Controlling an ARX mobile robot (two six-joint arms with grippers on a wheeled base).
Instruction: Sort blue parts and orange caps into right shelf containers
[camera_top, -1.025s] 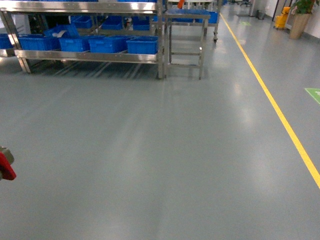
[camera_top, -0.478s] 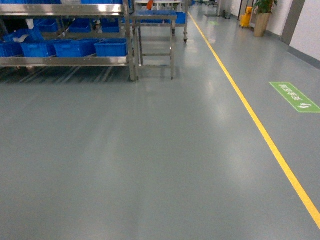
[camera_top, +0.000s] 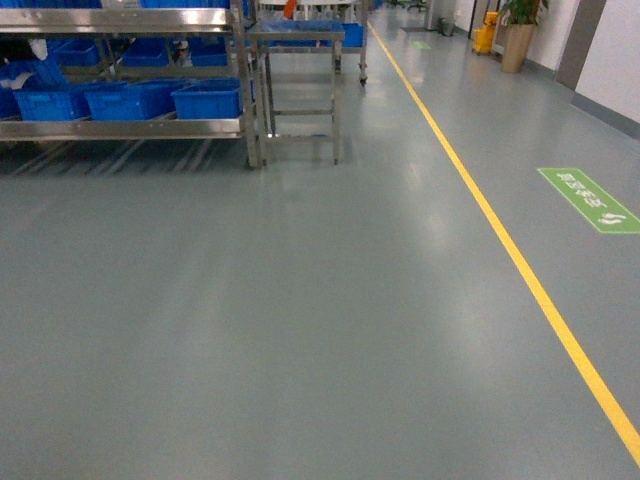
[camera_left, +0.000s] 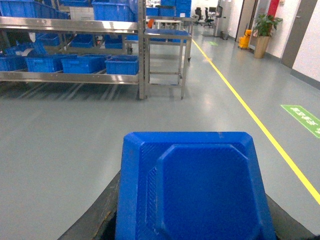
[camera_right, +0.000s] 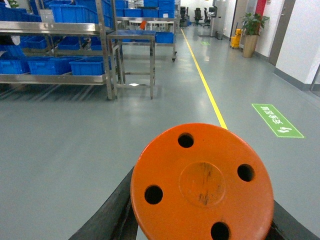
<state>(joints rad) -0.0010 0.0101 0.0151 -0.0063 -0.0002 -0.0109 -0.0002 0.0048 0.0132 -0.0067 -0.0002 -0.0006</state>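
While it's driving toward the shelf (camera_top: 130, 70), left jaws grip a blue part (camera_left: 192, 187), right jaws an orange cap (camera_right: 202, 182); next it needs to reach the bins (camera_top: 205, 98).

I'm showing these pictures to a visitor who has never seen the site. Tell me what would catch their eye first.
First comes the orange cap with four holes, filling the lower right wrist view, and the blue part filling the lower left wrist view, each held close to its camera. Next is the yellow line running up the grey floor in the head view, with the steel shelf of blue bins at upper left.
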